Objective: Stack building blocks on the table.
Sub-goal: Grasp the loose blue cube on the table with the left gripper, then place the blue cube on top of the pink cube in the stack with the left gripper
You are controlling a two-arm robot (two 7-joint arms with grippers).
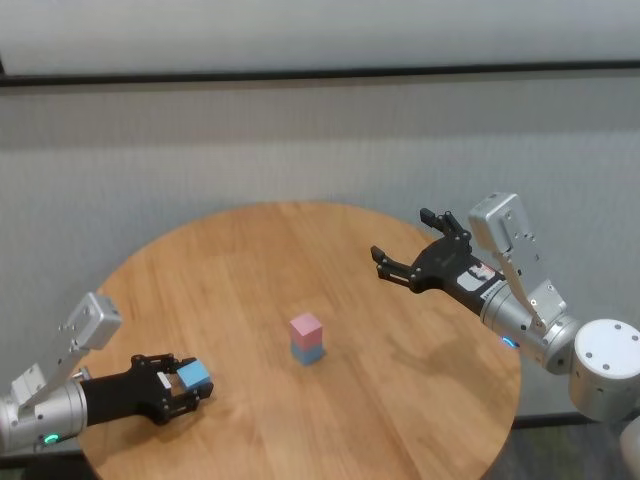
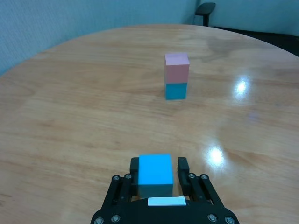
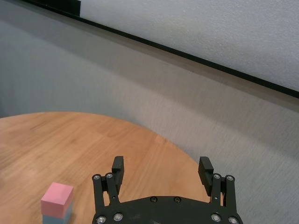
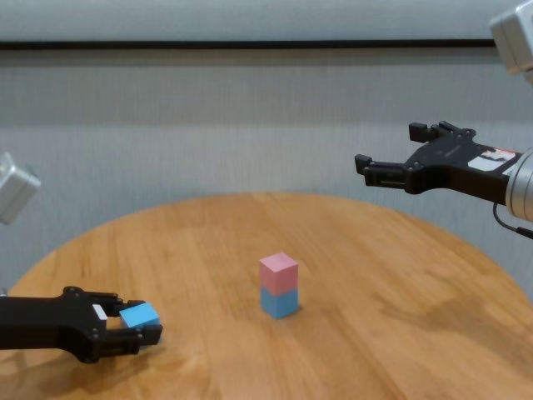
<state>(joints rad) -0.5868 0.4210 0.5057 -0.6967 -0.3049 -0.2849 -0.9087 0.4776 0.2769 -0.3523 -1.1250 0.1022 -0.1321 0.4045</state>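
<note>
**Four cameras, one shared table centre**

The head view looks down and forward from above the near edge, taking in the whole round table [image 1: 400, 400] and the far wall. The chest view sits lower, looking down on the tabletop at a slant, facing the same wall. The left wrist view skims low from the near left toward the centre. The right wrist view looks out from high on the right. All four share the pink-on-blue stack [image 1: 306, 339] at the table's centre.
</note>
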